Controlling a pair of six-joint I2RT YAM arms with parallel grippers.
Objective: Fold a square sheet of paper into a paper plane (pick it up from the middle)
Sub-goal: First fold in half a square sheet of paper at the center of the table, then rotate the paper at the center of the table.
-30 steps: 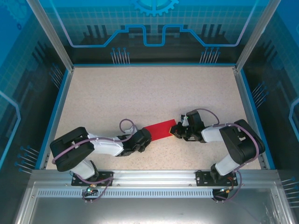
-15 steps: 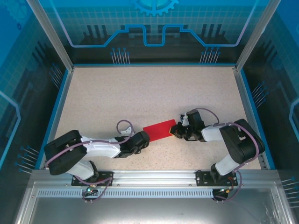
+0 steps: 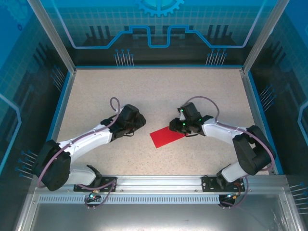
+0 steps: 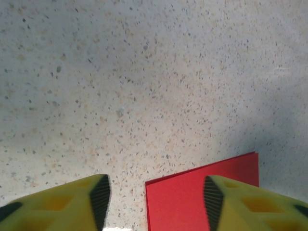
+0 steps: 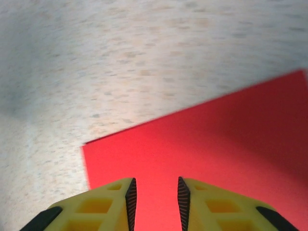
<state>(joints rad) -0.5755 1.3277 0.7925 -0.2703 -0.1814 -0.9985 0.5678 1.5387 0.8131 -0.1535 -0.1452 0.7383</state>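
From above, the red sheet of paper (image 3: 167, 137) lay flat on the speckled table (image 3: 144, 91). My left gripper (image 3: 141, 121) was apart from it on the left, and my right gripper (image 3: 174, 128) was at its far right edge. Through my left wrist, my jaws were spread wide, with the paper's corner on the table between them, nearer the left finger. Through my right wrist, my jaws stood narrowly parted, pinching nothing, with the paper spread beneath them.

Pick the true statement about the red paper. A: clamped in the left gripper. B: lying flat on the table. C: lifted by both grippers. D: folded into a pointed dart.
B: the red paper lies flat on the table, a plain rectangle, with the left gripper open and apart from it.
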